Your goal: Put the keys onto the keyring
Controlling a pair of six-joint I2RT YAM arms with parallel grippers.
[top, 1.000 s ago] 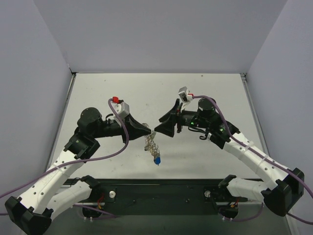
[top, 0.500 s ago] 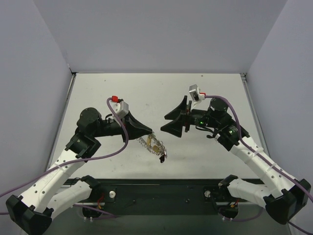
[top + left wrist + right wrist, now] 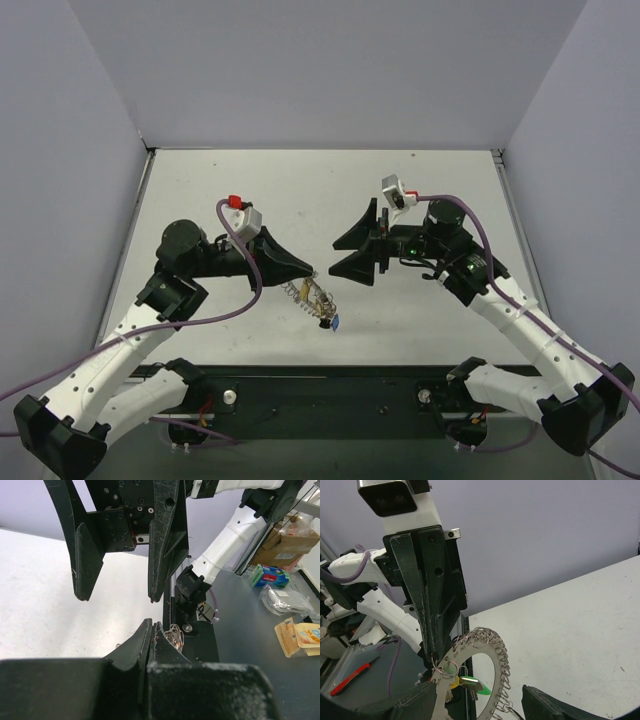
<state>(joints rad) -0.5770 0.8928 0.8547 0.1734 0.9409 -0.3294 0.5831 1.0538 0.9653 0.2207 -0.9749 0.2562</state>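
L pincer (image 3: 306, 270): jaws together, clamped on the rim of the keyring (image 3: 309, 292). Ring is held in the air, tilted, over the surface (image 3: 300, 190) toward its near edge, approx. mid-width. The keys (image 3: 331, 321) hang bunched at the ring's low end; blue head seen from above, green and yellow heads seen from R wrist cam. R pincer (image 3: 345, 250): jaws apart, empty, facing L pincer and ring, near, not touching.

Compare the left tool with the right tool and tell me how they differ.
The left tool is shut; the right tool stands open. The left tool grips the keyring by its rim; the right tool holds nothing. Both are black, two-fingered, and point toward each other.
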